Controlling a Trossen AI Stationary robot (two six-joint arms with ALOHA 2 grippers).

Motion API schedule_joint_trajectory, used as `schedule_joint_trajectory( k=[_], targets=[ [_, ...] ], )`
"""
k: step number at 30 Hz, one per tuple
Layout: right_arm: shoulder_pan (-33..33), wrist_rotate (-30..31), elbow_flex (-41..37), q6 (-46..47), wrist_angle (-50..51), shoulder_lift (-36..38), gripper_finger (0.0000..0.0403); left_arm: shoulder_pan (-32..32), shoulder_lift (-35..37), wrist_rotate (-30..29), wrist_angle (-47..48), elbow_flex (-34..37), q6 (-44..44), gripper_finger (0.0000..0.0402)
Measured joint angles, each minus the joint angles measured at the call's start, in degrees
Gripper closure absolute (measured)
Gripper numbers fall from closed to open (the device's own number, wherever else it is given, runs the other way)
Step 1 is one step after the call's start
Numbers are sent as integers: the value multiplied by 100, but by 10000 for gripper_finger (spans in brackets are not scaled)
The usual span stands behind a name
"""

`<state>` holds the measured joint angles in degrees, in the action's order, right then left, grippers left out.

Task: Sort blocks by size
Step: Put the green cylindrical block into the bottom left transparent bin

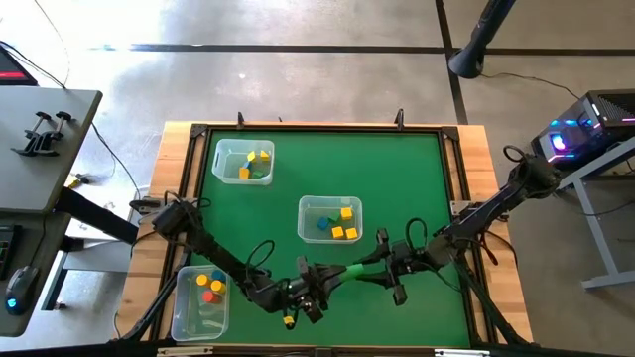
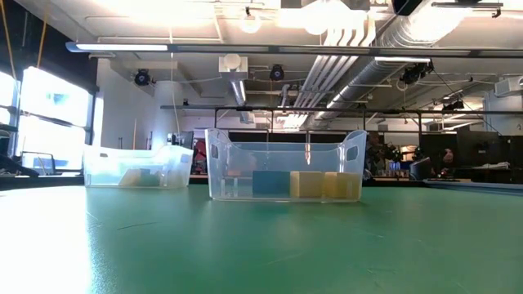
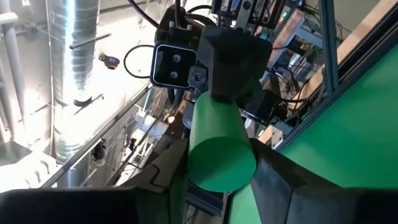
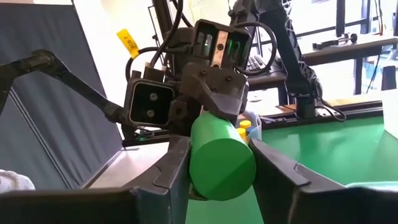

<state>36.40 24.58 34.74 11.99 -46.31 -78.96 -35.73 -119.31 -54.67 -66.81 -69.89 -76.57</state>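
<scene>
A green cylinder block (image 1: 352, 270) is held between my two grippers near the table's near edge, one at each end. My left gripper (image 1: 325, 282) is shut on its left end and my right gripper (image 1: 373, 262) on its right end. A small yellow tag is on the arm's cable by my left gripper. Other blocks lie in three clear bins: yellow and green ones at far left (image 1: 243, 162), yellow and blue ones at centre (image 1: 330, 220), orange, red and yellow ones at near left (image 1: 200, 300). Neither gripper shows in the low view. My left gripper pinches the green cylinder's left end (image 3: 221, 163) between its two fingers, by its round sides. The fingers come about level from the table's left and lie along the cylinder. The cylinder lies about level, its other end in my right gripper (image 3: 233, 56). My right gripper pinches the green cylinder's right end (image 4: 222, 167) between its two fingers, one on each round side. The fingers come about level from the table's right and lie along the cylinder. Its far end sits in my left gripper (image 4: 214, 87).
The centre bin (image 2: 286, 167) stands just beyond the two grippers. The near-left bin sits on the green mat. A dark frame (image 1: 317, 127) runs round the mat's edge. Bare mat (image 1: 417, 178) lies at the far right.
</scene>
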Motion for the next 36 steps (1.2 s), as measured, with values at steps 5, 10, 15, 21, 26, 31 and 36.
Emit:
schedule_joint_trajectory(
  k=[5,10,15,21,26,31,36],
  targets=[
    [-65,31,11,347,575,15,229,-7,5,-298,21,9,616,286],
    [-325,171,0,791,1734,45,176,-219,341,-1298,413,-83,854,298],
    [-525,716,0,1070,2466,35,166,-542,861,-2036,2277,-551,1630,298],
    [-535,1097,0,697,2434,35,164,-696,1434,-932,6729,-1377,5994,298],
    [-518,1066,0,520,2426,35,163,-218,1678,2424,10145,-2232,10235,299],
    [-518,944,0,313,2426,35,163,-140,1655,4180,13003,-2563,12510,299],
    [-518,946,0,103,2426,35,163,-517,1646,5415,15050,-2542,14790,299]
  ],
)
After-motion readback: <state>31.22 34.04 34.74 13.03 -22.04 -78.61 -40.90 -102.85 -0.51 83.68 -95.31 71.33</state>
